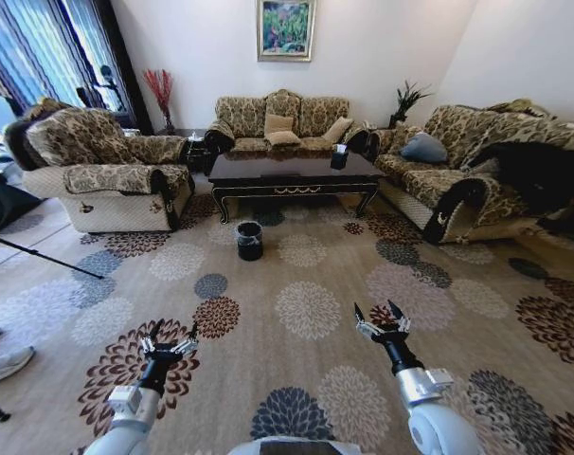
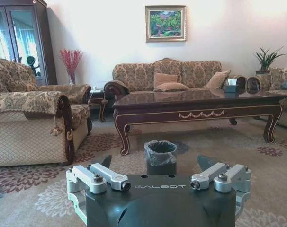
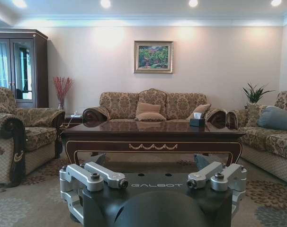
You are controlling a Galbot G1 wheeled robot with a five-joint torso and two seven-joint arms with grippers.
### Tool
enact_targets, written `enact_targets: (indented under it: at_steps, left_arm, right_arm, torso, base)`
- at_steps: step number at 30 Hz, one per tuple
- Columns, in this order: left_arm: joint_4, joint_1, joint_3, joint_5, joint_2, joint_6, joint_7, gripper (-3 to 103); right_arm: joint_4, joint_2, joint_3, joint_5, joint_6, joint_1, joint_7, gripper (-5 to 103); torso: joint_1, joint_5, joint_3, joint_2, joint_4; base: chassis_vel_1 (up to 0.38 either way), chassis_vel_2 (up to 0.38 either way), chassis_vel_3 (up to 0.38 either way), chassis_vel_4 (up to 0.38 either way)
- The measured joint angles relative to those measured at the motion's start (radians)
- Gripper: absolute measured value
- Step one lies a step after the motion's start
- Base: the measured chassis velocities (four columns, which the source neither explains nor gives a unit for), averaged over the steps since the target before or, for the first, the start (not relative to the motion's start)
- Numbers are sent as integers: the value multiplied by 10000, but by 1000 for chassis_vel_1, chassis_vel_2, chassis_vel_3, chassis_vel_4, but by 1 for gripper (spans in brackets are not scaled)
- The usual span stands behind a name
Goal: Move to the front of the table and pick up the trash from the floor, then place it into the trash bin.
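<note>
Across the room, the floor (image 1: 306, 275) spreads as a beige carpet dotted with round flower medallions in brown, grey, cream and dark blue, reaching from the robot to the seating at the far side. Three patterned sofas ring it: a sofa on the left (image 1: 102, 171), a sofa against the far wall (image 1: 282, 121) under a framed painting (image 1: 286, 28), and a sofa on the right (image 1: 476, 171). Between them stands the table (image 1: 292, 173), long, low and dark, with a glossy top, curved legs and a gold ornament on its apron; a tissue box (image 1: 339, 157) sits near its right end. The trash bin (image 1: 249, 240), a small round black bucket with a clear-grey liner folded over its rim, stands on the carpet just in front of the table's left half; in the left wrist view it appears straight ahead, beyond the gripper body. No bottle or paper wad can be made out on the carpet from here. Low in the head view, well back from the table, the left gripper (image 1: 170, 339) hangs over a brown medallion with its fingers spread apart, and the right gripper (image 1: 383, 318) is held forward beside it, its fingers likewise apart, holding nothing.
</note>
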Motion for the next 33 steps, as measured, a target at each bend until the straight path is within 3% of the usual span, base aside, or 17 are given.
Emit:
enact_targets:
  at_steps: [33]
  left_arm:
    - [0, 0, 0, 0, 0, 0, 0, 100]
  right_arm:
    - [0, 0, 0, 0, 0, 0, 0, 100]
  torso:
    - [662, 0, 846, 1511, 0]
  base:
    - [0, 0, 0, 0]
